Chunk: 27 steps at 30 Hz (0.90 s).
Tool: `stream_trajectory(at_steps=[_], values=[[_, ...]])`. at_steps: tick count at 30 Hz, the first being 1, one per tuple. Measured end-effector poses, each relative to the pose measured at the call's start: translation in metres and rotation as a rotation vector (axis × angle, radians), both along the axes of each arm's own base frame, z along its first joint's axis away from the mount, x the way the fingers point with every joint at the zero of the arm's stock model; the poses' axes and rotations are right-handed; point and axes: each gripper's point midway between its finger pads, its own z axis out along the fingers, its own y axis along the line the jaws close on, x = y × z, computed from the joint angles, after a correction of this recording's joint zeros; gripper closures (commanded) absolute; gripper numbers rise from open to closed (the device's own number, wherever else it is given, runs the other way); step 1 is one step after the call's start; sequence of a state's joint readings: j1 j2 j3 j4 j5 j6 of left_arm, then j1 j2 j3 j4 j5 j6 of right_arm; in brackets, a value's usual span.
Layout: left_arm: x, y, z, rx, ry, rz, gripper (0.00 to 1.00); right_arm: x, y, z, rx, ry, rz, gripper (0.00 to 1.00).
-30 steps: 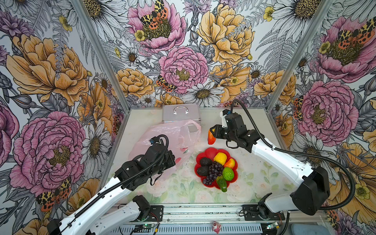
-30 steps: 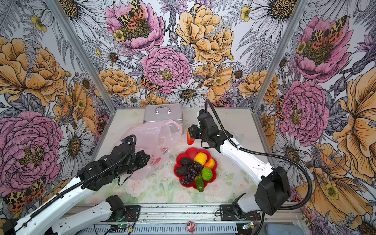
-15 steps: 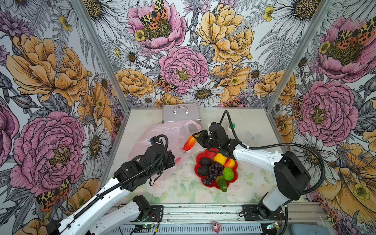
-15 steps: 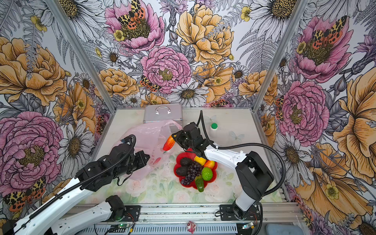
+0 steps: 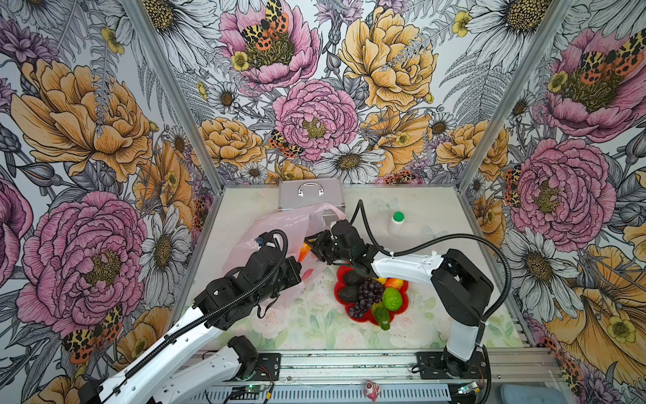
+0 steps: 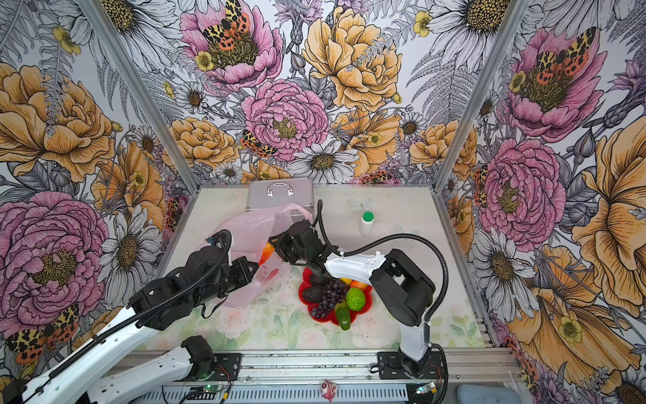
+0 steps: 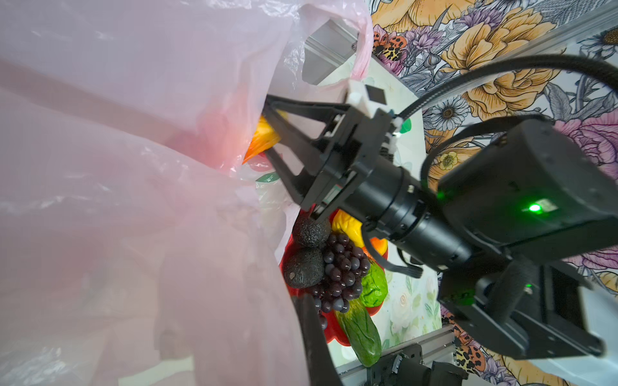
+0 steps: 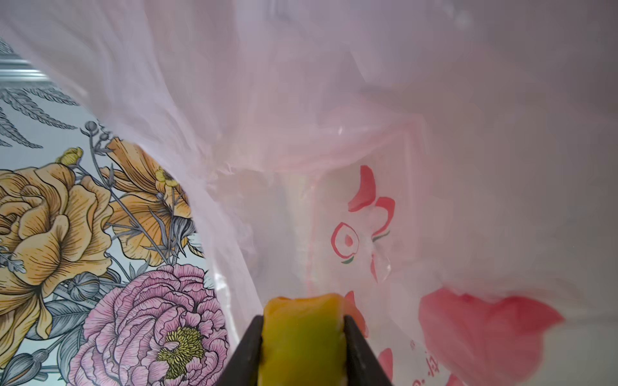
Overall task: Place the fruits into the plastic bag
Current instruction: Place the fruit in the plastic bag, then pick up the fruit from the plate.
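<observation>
Beside the red flower-shaped plate point(image 5: 356, 316), the right gripper point(image 5: 307, 247) reaches to the mouth of the plastic bag point(image 5: 276, 227), grasping an orange-yellow mango point(image 5: 302, 253). We see the grip itself up close in the right wrist view: 2 black fingers point(image 8: 247, 354) press the mango's flanks, with pink film and red fruit prints ahead. From the left wrist view we see the mango's far half behind the translucent film, partly inside the bag.

We find the left gripper point(image 5: 299, 271) clenched on the bag's near edge, and the film stands raised off the table there.

On the plate, both top views show 2 avocados point(image 5: 350, 286), a grape bunch point(image 5: 367, 295), a lime point(image 5: 392, 298) and a green-red mango point(image 5: 381, 317). The right arm covers most of the plate's far side there. The left wrist view looks under that arm and shows a yellow lemon point(image 7: 347, 225) and a second orange mango point(image 7: 379, 245).

The top views show the silver metal case point(image 5: 311, 196) behind the bag and a white bottle point(image 5: 396, 225) with a green cap, well apart from the plate.
</observation>
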<state>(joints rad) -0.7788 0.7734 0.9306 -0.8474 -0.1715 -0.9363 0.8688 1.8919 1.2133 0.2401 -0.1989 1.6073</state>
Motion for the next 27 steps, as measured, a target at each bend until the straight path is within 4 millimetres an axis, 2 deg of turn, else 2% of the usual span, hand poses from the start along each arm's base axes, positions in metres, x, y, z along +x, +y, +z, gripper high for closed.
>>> stream_trajectory(at_steps=[5, 9, 16, 22, 27], values=[[0.003, 0.008, 0.003, -0.025, -0.028, 0.028, 1.0, -0.012, 0.043, 0.004, 0.055, 0.039, 0.113, 0.53], [0.005, 0.016, 0.001, -0.035, -0.031, 0.058, 1.0, -0.017, 0.054, 0.014, 0.06, 0.036, 0.189, 0.4], [0.005, 0.025, -0.004, -0.049, -0.029, 0.078, 1.0, -0.016, 0.027, 0.018, -0.042, 0.012, 0.222, 0.33], [0.005, 0.022, -0.004, -0.056, -0.031, 0.062, 1.0, -0.016, 0.005, 0.043, -0.089, -0.053, 0.236, 0.33], [0.004, 0.024, -0.011, -0.057, -0.024, 0.064, 1.0, -0.025, -0.015, 0.069, -0.138, -0.129, 0.262, 0.34]])
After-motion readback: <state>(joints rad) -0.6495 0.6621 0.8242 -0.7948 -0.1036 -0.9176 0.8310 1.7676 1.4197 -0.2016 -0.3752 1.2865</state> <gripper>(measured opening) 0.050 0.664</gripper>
